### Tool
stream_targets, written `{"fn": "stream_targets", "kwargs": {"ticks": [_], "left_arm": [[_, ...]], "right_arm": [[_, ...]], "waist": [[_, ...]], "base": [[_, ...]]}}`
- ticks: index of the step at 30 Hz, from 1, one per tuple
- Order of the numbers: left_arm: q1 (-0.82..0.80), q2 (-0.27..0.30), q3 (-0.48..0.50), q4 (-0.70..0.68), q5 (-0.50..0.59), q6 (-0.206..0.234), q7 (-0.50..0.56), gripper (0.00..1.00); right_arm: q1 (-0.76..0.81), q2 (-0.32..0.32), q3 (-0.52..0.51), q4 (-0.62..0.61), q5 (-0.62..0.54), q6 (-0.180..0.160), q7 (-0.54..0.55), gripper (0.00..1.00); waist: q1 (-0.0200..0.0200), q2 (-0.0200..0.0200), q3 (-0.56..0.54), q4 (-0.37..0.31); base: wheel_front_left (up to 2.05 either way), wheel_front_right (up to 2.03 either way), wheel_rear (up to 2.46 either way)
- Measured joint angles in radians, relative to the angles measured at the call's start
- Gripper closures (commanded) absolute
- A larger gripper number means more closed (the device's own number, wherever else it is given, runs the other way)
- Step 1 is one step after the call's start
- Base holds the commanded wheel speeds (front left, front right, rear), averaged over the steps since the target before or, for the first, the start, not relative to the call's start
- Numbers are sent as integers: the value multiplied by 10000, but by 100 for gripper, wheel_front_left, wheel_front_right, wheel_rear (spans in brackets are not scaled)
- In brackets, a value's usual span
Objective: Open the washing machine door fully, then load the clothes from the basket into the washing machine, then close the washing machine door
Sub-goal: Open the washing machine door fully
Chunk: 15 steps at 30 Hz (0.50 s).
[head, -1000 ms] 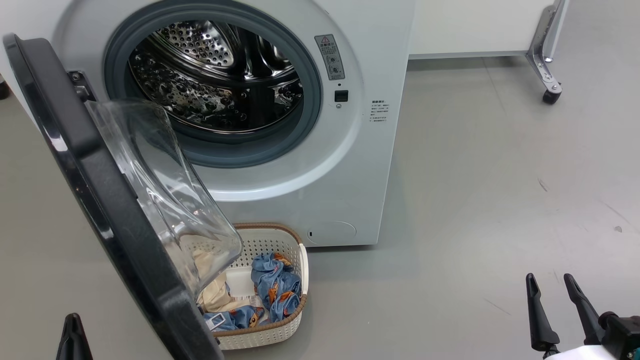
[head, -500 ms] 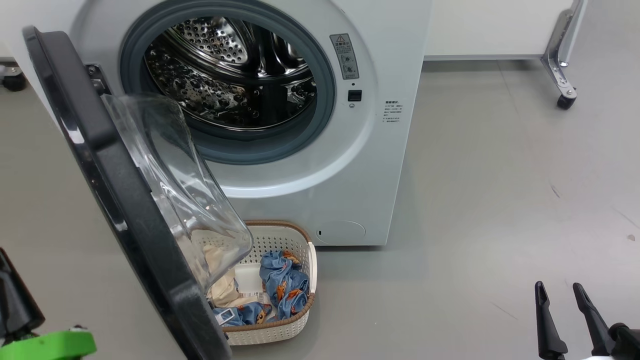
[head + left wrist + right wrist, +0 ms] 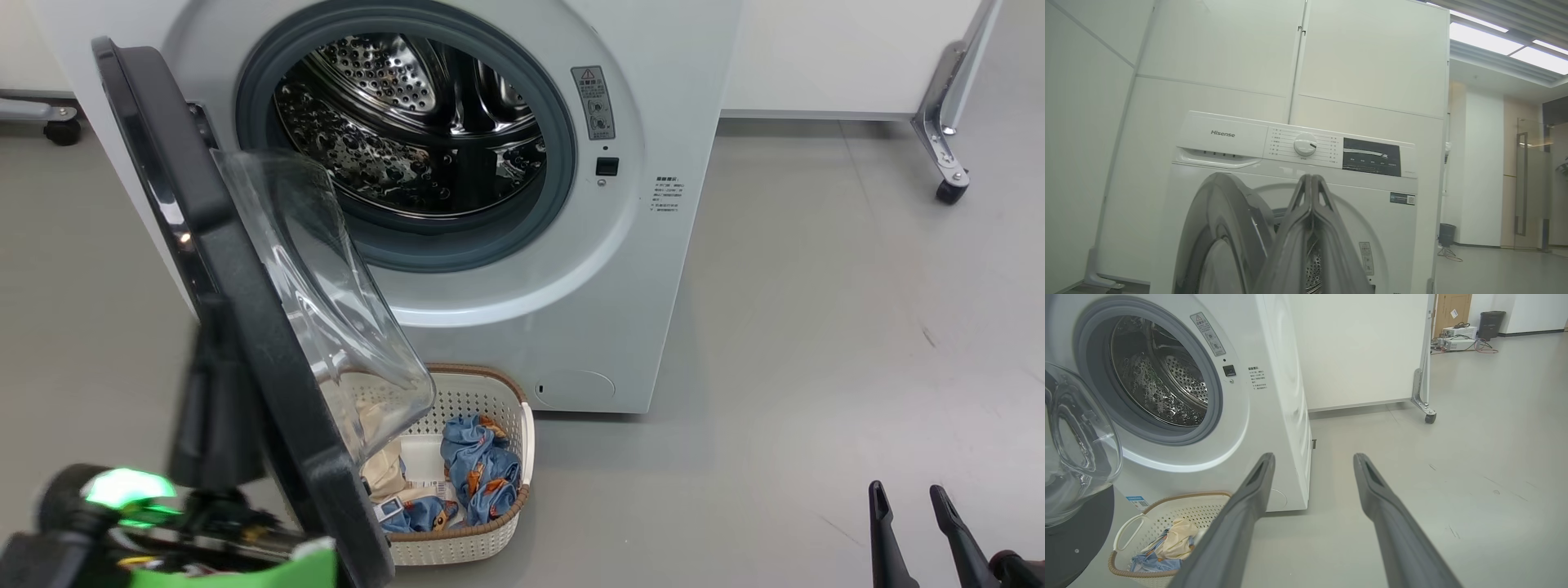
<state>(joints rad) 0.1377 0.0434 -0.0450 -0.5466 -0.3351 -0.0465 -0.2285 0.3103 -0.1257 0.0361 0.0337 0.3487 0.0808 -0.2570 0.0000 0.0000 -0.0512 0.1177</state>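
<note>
The white washing machine (image 3: 571, 310) (image 3: 1224, 134) (image 3: 1274, 375) shows its steel drum (image 3: 408, 131) through the grey ring. The washing machine door (image 3: 245, 327) (image 3: 1220, 228) stands swung out to the left, with its clear dome (image 3: 1077, 441) above the basket (image 3: 482, 371) (image 3: 1167, 500) on the floor. In the basket lie the clothes (image 3: 482, 469) (image 3: 1175, 539), blue printed pieces and a cream cloth. My left gripper (image 3: 214, 359) (image 3: 1310, 177) is shut and empty, blurred, rising by the door's outer face. My right gripper (image 3: 906, 490) (image 3: 1314, 457) is open, low at the right, over bare floor.
A white panel wall on a metal leg with a caster (image 3: 951, 192) (image 3: 1429, 416) stands right of the machine. Another caster (image 3: 61, 131) sits at the far left. Grey floor spreads to the right of the basket.
The camera has turned left, so the machine sits further right in the picture. My left arm has come up into view beside the door's outer face. The right gripper stays open.
</note>
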Motion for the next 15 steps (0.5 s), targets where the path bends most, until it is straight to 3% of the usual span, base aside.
{"fn": "stream_targets", "kwargs": {"ticks": [3,8,15], "left_arm": [[69,13,-1538,-61,-980,-332,671,100],[627,61,-2917,236,-1747,-309,1655,100],[1237,84,-3150,1304,-1837,234,2581,100]], "right_arm": [[60,81,13,38,-98,69,0,0],[57,226,23,69,-184,153,0,0],[46,322,-8,150,-357,245,0,0]], "waist": [[0,0,-41,83],[0,0,-49,82],[0,0,92,-21]], "base": [[0,0,0],[0,0,0],[0,0,0]]}}
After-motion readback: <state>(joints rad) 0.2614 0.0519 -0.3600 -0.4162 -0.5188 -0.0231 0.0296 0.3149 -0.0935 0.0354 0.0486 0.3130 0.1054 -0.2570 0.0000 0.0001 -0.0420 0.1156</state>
